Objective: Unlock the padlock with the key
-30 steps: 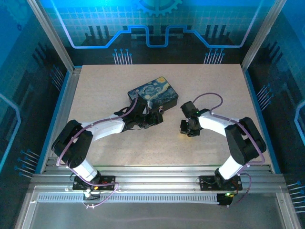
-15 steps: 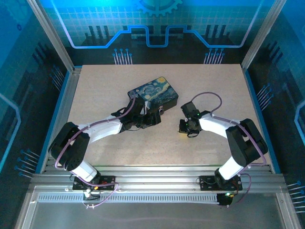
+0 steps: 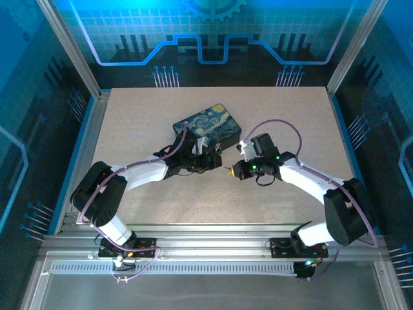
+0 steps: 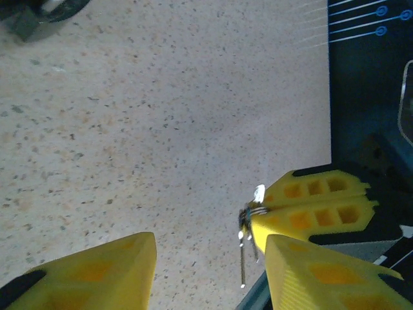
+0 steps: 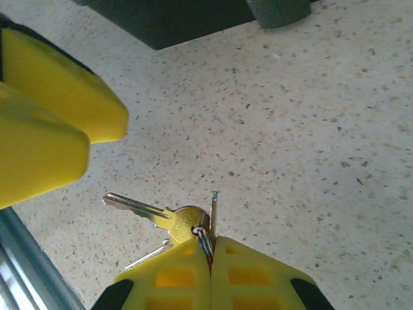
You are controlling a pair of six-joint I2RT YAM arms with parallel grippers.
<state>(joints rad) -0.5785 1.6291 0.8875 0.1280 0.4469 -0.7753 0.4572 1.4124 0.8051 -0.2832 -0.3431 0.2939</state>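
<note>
Look at your right gripper (image 5: 210, 253) first. Its two yellow fingers are pressed tight together, and they pinch the key (image 5: 137, 206) by its gold head and the little ring (image 5: 203, 234) there. The silver blade of the key sticks out to the side. A second key (image 5: 147, 255), thin and pale, hangs on the same ring just under the first.

Your left gripper (image 4: 208, 250) is close by, just across from the right one. Its fingers stand apart with bare table (image 3: 290, 123) between them, and they hold nothing. From its own camera you can see the right gripper's tips with the keys dangling from them.

From above, both grippers meet near the middle of the table, just in front of the box (image 3: 208, 126) with the blue and yellow painting on it. The left gripper is right beside the box's near edge.

What may be the padlock (image 5: 277, 10), a small grey lump, sits at the top edge of the right wrist view next to the dark box, but it is cut off, so you cannot be sure
</note>
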